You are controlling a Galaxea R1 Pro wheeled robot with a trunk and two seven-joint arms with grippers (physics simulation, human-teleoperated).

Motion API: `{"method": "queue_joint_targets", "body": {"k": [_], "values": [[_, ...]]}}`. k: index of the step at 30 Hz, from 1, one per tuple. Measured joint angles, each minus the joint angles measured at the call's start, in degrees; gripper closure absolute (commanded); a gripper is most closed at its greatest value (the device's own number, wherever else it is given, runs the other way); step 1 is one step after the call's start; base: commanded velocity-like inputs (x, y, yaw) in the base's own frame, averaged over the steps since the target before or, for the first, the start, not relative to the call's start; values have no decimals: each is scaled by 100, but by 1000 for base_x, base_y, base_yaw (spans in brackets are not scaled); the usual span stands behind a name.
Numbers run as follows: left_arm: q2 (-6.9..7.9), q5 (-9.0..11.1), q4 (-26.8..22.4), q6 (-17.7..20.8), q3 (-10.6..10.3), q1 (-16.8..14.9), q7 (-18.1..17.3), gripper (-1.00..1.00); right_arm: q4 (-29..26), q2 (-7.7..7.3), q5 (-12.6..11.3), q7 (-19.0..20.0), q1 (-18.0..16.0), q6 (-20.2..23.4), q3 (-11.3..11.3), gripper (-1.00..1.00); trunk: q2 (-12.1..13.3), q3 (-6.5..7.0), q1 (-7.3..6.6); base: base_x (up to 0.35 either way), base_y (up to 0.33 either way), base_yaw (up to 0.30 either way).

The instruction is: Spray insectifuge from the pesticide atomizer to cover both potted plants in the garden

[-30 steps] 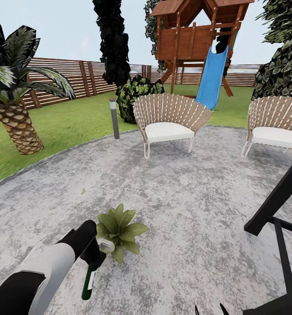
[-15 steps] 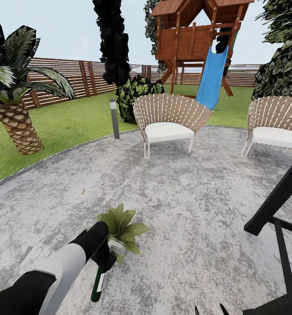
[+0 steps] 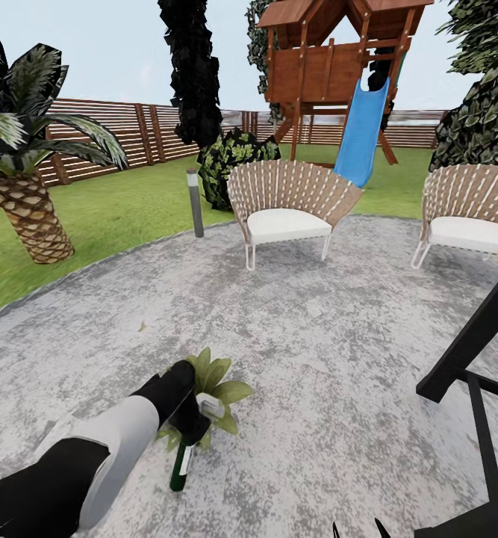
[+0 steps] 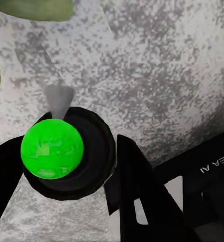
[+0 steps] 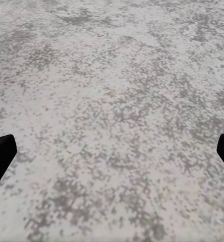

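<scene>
Head view first: the left gripper (image 3: 192,423) is clamped on the pesticide atomizer (image 3: 181,465), holding it near the top so the dark green bottle with its white label hangs below the fingers, tilted, its base above the grey paved patio (image 3: 316,329). The whitish trigger head (image 3: 211,408) pokes out just beyond the gripper and overlaps the leaves of 1 potted plant (image 3: 217,384), a low olive-green rosette sitting directly past the gripper on the paving.

From the left wrist camera, the bottle's bright green top (image 4: 52,147) sits between 2 black fingers (image 4: 137,186), with the speckled paving behind it and leaf tips (image 4: 36,7) at the frame edge.

In the right wrist view, the right gripper (image 5: 112,151) stands wide open, its 2 black fingertips (image 5: 1,154) far apart over bare paving, holding nothing.

Well beyond the left gripper stand 2 woven chairs (image 3: 290,205), a grey bollard lamp (image 3: 195,202), a round dark bush (image 3: 234,161), a palm (image 3: 25,187) on the lawn, a slatted wooden fence (image 3: 129,131) and a play tower with a blue slide (image 3: 360,134). A black frame (image 3: 472,351) lies off to the right.
</scene>
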Motion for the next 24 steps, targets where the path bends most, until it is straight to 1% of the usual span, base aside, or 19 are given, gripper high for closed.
{"method": "queue_joint_targets", "body": {"k": [3, 5, 6, 14, 16, 17, 18, 19, 24], "values": [[11, -11, 22, 4, -10, -27, 0, 100, 0, 0, 0, 0, 0, 0, 0, -100, 0, -1, 0, 0, 0, 0], [65, -41, 209, -3, -37, 10, 0, 100, 0, 0, 0, 0, 0, 0, 0, -100, 0, -1, 1, 0, 0, 0], [67, -44, 254, -7, -33, 24, -2, 100, 0, 0, 0, 0, 0, 0, 0, -100, 0, -1, 0, 0, 0, 0], [100, -60, 317, -15, -23, 36, -3, 100, 2, 0, 0, 0, -2, 0, 0, -100, 0, -1, 0, 0, 0, 0], [68, -54, 317, -12, -7, -5, -4, 100, 0, 0, 0, 0, -1, 0, 0, -100, 0, -1, 0, 0, 0, 0], [-88, -41, 302, 0, 20, -47, -5, 100, 1, 0, 0, 0, 0, 0, 0, -100, 0, 0, 0, 0, 0, 0], [-129, -20, 302, 9, 29, -50, -4, 100, 1, 0, 0, 0, 0, 0, 0, -100, 0, -1, 0, 0, 0, 0], [-150, -63, 304, -4, 15, -46, -4, 100, 1, 0, 0, 0, 0, 0, 0, -100, 0, -1, 0, 0, 0, 0], [-159, -70, 315, -14, 10, 59, -4, 100, 0, 0, 0, 0, 0, 0, 0, -100, 0, -1, 0, 0, 0, 0]]}}
